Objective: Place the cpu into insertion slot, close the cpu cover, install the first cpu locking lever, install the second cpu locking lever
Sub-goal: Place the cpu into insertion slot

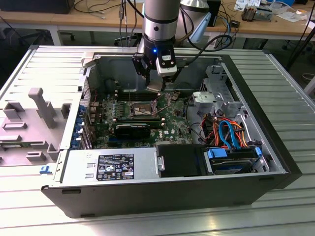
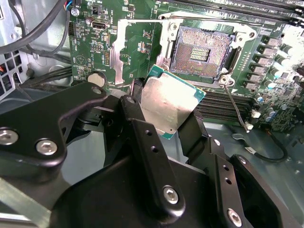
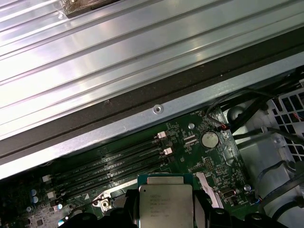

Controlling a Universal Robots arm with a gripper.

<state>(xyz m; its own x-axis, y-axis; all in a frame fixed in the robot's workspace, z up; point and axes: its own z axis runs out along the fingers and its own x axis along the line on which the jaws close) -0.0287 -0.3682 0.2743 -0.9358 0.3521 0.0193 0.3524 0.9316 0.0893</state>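
My gripper [image 1: 156,84] hangs inside the open computer case, shut on the cpu [image 2: 168,102], a flat square chip with a silvery top and green edge. Black fingers [image 2: 137,114] clamp it on two opposite sides, and it hangs tilted above the motherboard. In the first wrist view the cpu [image 3: 165,204] sits between the same fingers. The insertion slot [image 2: 202,50] lies bare with its gold-brown contact field showing, a short way beyond the chip. The cpu cover [image 2: 116,52] stands swung open beside the slot. A thin wire lever [image 2: 235,107] sticks out near the slot's corner.
Long black memory sticks [image 3: 118,164] run beside the slot. A black card [image 1: 133,130], the power supply [image 1: 110,167] and a drive bay with blue and orange cables [image 1: 226,132] fill the case's near side. A grey fixture [image 1: 42,105] stands on the exterior view's left.
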